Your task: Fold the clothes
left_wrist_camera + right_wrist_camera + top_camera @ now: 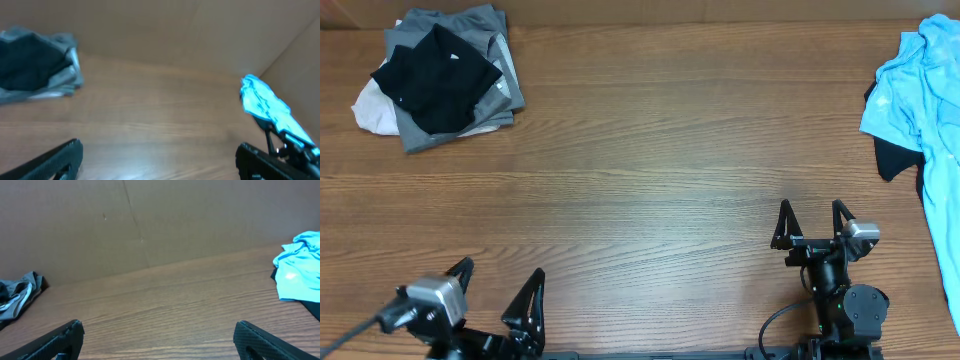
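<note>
The pile [440,80] at the far left corner of the table [650,170] is seen whole from overhead, but its lower layers are covered by a black shirt [432,72]. Only the edges of a grey garment [505,95] and a white garment [372,108] are shown. In the left wrist view the pile is blurred and cut by the left edge. The left gripper [500,278] is partly cut off by the bottom edge of the overhead view. At the far right, the blue garment [932,110] is cut by the frame's edge. A black cloth [892,160] beneath it is mostly hidden, so its kind cannot be told.

The pile lies well apart from the left gripper, ahead of it and slightly to its left. That gripper's jaws are spread wide, with nothing held between them. The right gripper [810,212] is likewise spread and empty over bare wood. The blue garment is found ahead of it and to its right, near but not touched.

The pile's long axis is laid roughly across the table, slightly skewed, and the black shirt is turned diagonally on top. The blue garment is crumpled, and its long axis runs from the far edge towards the near edge along the table's right side.
</note>
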Robot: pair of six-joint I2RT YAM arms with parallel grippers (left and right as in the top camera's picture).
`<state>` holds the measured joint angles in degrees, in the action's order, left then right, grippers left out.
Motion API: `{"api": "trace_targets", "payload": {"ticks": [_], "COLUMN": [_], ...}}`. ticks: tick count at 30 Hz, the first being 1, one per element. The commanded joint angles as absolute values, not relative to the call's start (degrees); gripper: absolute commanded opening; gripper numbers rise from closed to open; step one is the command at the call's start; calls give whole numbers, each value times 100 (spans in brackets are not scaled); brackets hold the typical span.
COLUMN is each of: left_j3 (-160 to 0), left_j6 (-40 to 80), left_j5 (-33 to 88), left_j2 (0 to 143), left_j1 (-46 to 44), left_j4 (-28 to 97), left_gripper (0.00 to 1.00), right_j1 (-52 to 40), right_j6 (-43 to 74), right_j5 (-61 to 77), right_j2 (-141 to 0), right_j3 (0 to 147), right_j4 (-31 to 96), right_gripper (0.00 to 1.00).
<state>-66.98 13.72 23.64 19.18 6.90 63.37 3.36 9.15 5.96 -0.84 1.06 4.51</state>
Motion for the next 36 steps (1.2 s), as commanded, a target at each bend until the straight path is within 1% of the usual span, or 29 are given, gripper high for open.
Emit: {"api": "trace_targets", "payload": {"ticks": [1,4,9,14,17,26,30,36], "left_j3": [-5688,-4644,-3251,-2108,-1568,-462,-54,-27], "left_j6": [1874,2110,2180,3037,3035,2165,1737,316], "left_j5": [1931,1651,1498,342,73,-5,5,517], "left_j2": [1308,840,403,84,19,19,19,19], "left_j1": [399,174,27,-93,-128,-132,-132,-108], "left_j4": [5741,4890,3546,2668,2073,558,108,419], "left_gripper": [100,100,100,100,100,100,100,100], "right_j1": [362,362,362,362,362,362,362,362], "right_j6": [893,893,893,893,893,893,893,893], "right_j5": [565,565,565,565,565,565,565,565], "right_j2": [-16,-16,-16,-16,-16,-16,-16,-16], "right_j3": [45,45,45,45,45,45,45,45], "right_j4": [429,429,432,429,429,429,429,432], "right_gripper": [100,100,100,100,100,100,100,100]}}
